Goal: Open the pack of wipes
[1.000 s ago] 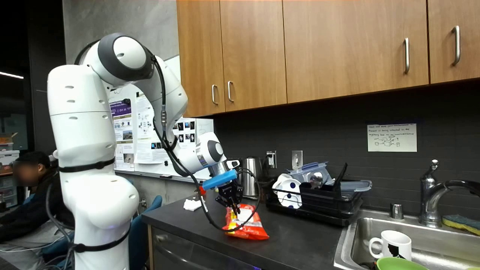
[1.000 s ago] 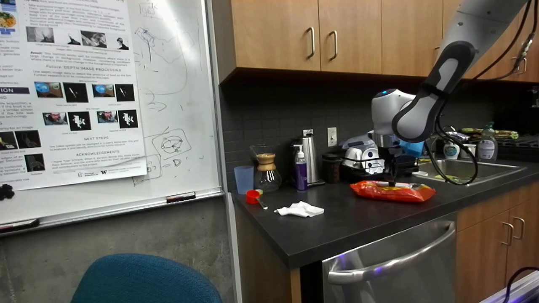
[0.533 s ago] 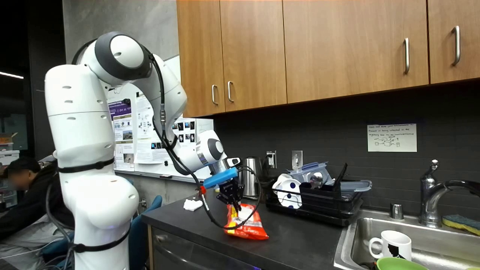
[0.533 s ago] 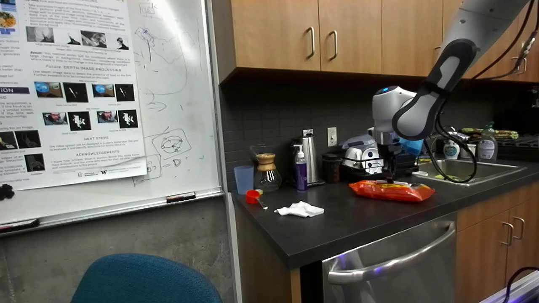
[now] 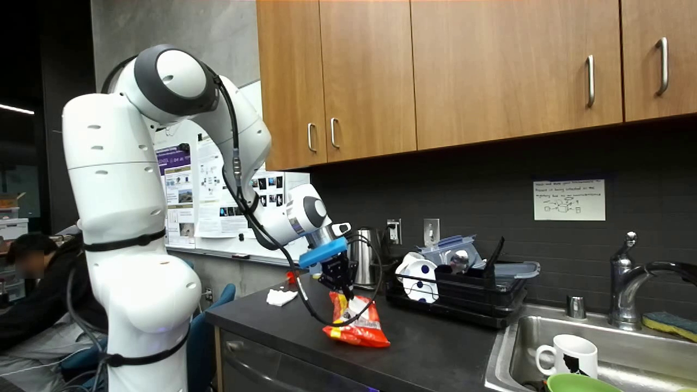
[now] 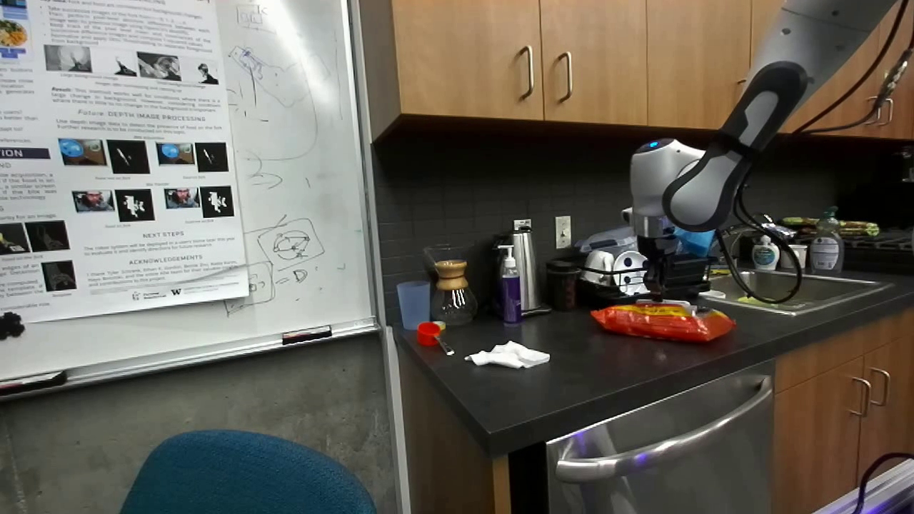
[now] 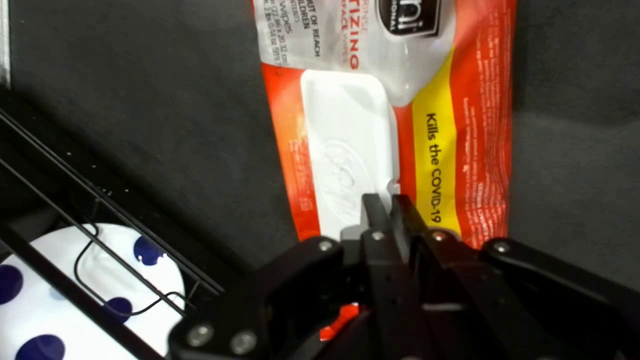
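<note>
Dark countertop (image 6: 564,382), and under the clenched gripper (image 7: 386,198) lies the wipes pack (image 7: 407,135): orange-red, yellow-banded, white lid (image 7: 345,145) uppermost!

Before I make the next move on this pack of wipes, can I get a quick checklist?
1. Pack of wipes lying face up on the counter: ok.
2. Pincer shut: ok.
3. Pincer over the edge of the lid: ok, seen in the wrist view.
4. Fingertips touching the lid: cannot tell.
5. Lid open: not ok; the part that shows lies down on the pack, and its end is hidden by the pincer.
6. Pack apart from the dish rack: ok, counter shows between them.
</note>
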{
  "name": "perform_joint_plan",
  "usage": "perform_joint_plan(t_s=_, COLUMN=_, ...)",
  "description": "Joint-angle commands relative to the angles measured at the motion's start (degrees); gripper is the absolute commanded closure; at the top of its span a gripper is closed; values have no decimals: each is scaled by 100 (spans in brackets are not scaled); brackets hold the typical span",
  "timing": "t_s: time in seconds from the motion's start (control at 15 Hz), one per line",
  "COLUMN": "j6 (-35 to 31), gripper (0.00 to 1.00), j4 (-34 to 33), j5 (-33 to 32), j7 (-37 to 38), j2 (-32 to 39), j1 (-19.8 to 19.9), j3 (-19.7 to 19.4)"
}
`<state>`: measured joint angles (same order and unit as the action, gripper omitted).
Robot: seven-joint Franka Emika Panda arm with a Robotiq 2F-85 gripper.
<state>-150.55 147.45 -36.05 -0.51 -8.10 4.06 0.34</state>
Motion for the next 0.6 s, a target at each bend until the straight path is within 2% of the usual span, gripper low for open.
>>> perform_joint_plan(t_s=0.0, j6=-43, gripper=97, j4=-115, j5=-298, j7=145, j2=-43, j1=71, j3=-9)
perform_joint_plan(t_s=0.53, j6=-46, gripper=97, j4=-254, j5=-709, j7=366, j2=18, j1=121, j3=-48)
